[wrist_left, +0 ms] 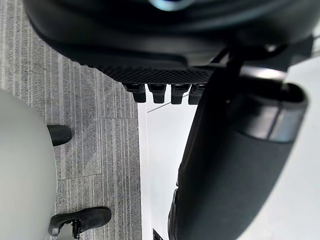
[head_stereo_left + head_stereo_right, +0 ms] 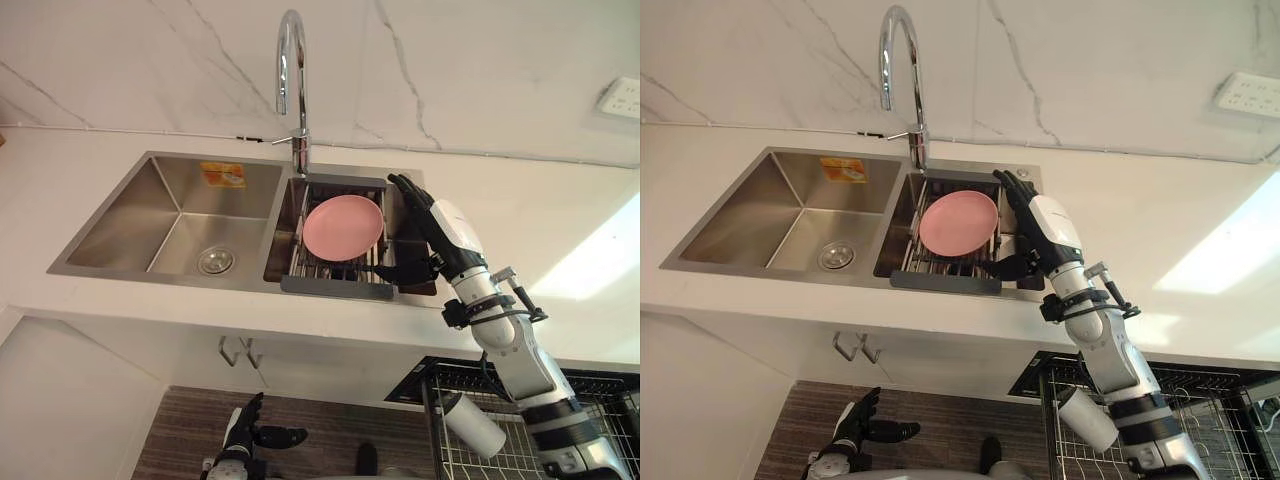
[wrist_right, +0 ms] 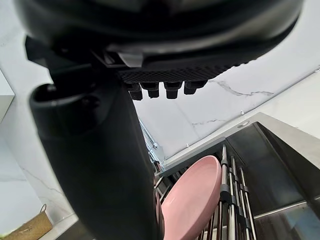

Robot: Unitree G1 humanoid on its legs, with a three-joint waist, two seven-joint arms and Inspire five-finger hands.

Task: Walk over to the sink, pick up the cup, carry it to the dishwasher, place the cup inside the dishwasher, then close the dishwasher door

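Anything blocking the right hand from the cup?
The only cup-like thing, a white cylinder, lies in the dishwasher rack below the counter. Right hand, open, is over the sink beside the pink plate; the counter edge lies between them.

Right basin, steel double sink: dark wire rack holding round pink plate.
Behind: curved chrome tap.
Lower right: white cup in wire basket.

I see a round pink plate lying in a grey wire rack, curved chrome tap behind, white wall socket
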